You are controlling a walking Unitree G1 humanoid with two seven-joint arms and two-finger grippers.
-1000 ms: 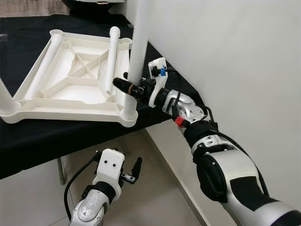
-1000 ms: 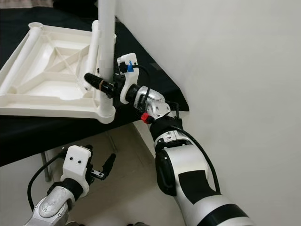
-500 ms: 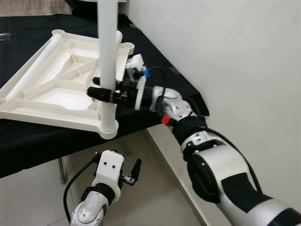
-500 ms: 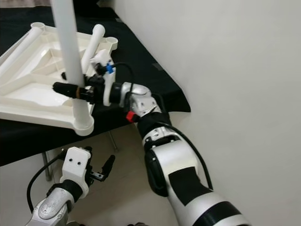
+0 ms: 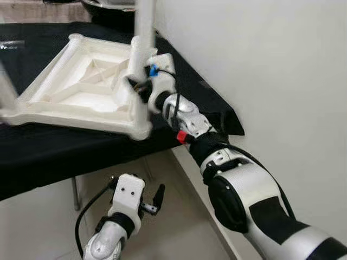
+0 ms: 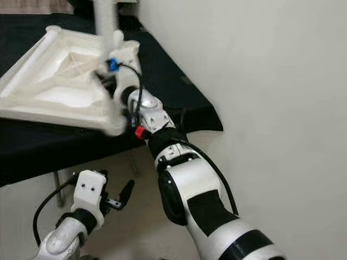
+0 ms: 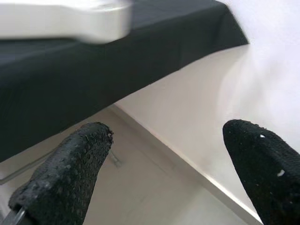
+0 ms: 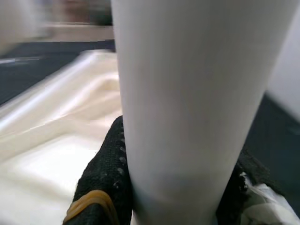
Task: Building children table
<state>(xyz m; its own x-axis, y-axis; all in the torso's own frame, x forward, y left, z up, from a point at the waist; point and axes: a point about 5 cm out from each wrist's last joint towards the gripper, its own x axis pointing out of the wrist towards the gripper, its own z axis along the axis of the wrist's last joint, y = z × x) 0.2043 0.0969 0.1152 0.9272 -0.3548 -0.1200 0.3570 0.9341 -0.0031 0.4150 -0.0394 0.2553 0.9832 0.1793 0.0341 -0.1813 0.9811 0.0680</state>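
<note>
The right gripper (image 5: 142, 89) is clenching the leg (image 8: 187, 93) at the tabletop (image 5: 81, 95) corner; a skewed push could jam it; the left gripper (image 7: 159, 173) is hanging released.

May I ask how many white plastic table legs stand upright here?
2: one leg at the near right corner, in the right pincer; one blurred leg at the left; others may hide.

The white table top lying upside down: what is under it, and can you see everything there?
Under the table top is a black cloth covering a work surface. The right gripper grips the upright leg at its near corner. The cloth hides the surface beneath.
</note>
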